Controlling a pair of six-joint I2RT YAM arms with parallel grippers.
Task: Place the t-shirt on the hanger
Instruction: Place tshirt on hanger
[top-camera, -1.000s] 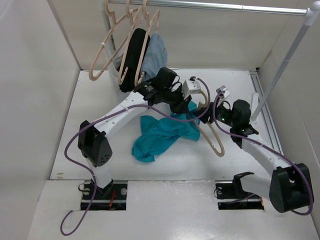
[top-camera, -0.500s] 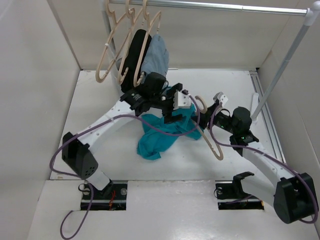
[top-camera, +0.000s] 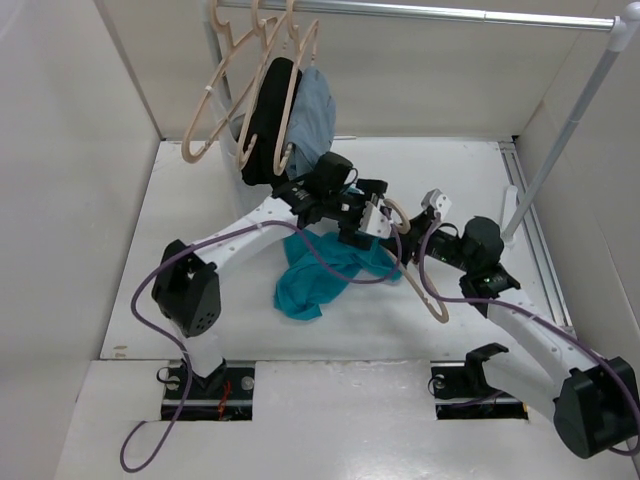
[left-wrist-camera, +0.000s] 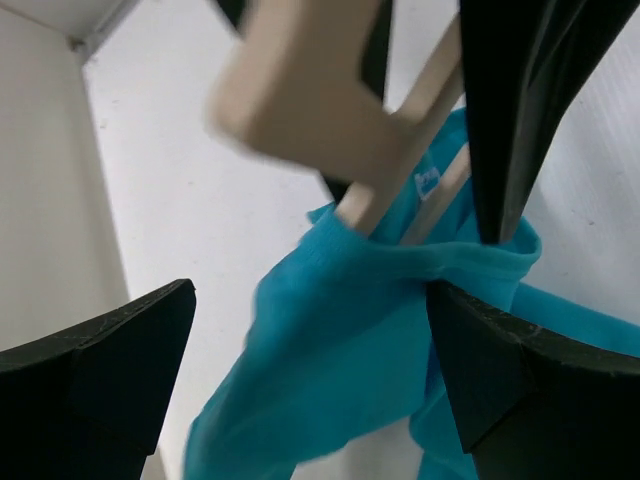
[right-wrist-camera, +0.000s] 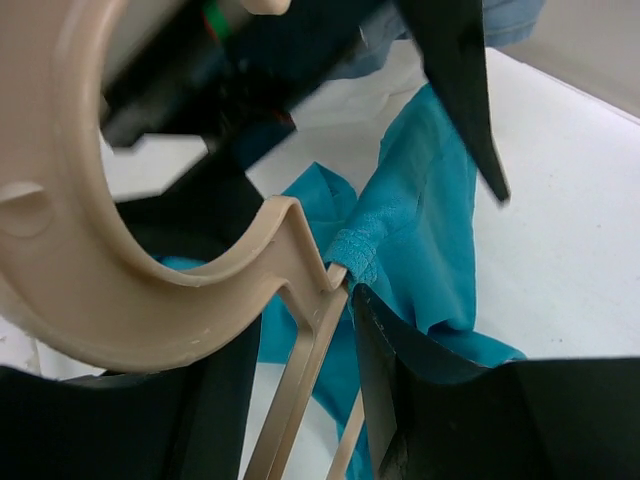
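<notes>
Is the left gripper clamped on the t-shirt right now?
No: the left wrist view shows the fingers of the left gripper wide apart, with the t-shirt draped on the hanger between them, unpinched.

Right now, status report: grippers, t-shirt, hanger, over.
Left gripper open at the t-shirt collar. Right gripper shut on the hanger. Collar on one hanger arm, rest heaped on table. Other arm bare.
</notes>
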